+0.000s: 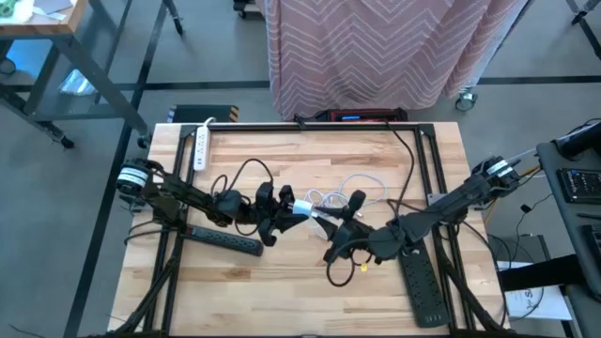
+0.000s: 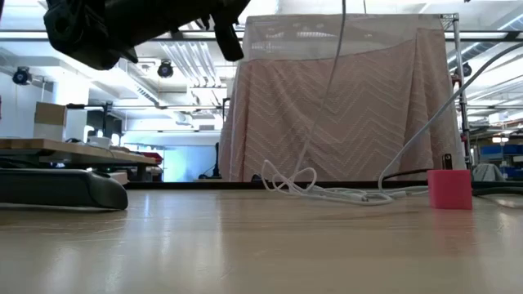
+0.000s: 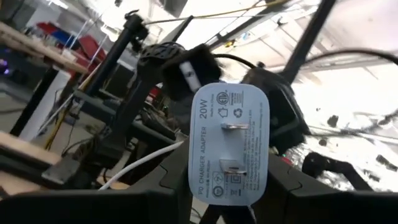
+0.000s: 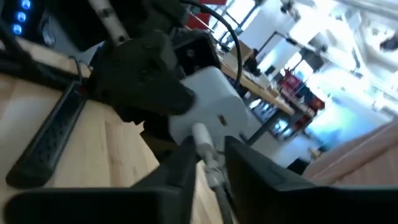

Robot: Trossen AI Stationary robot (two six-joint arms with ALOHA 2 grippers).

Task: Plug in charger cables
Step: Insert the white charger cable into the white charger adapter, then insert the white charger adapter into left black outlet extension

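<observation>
Above the table's middle, my left gripper (image 1: 289, 210) is shut on a light blue plug block (image 3: 229, 143) whose two prongs face the left wrist camera. My right gripper (image 1: 325, 222) meets it from the right, shut on a white charger cable's connector (image 4: 200, 134) whose tip touches the block (image 4: 211, 112). Whether the tip is inside, I cannot tell. More white charger cables (image 1: 349, 192) lie in loops on the table's far middle. A red-pink plug block (image 2: 449, 189) stands on its base on the table. My left gripper pinches the block's lower part (image 3: 208, 190) between its two fingers (image 3: 165, 183), coming level from the table's left. The block is lifted clear of the table. My right gripper pinches the cable just behind the connector (image 4: 210, 163) between its two fingers (image 4: 180, 168), which lie along the cord. It comes from the table's right, and the cord trails back under the gripper.
A white power strip (image 1: 200, 148) lies at the far left. One black power strip (image 1: 225, 239) lies under my left arm, another (image 1: 423, 282) near the right front. Thick black cords (image 1: 246, 174) loop over the table's middle. A draped pink cloth (image 1: 376, 56) stands beyond the far edge.
</observation>
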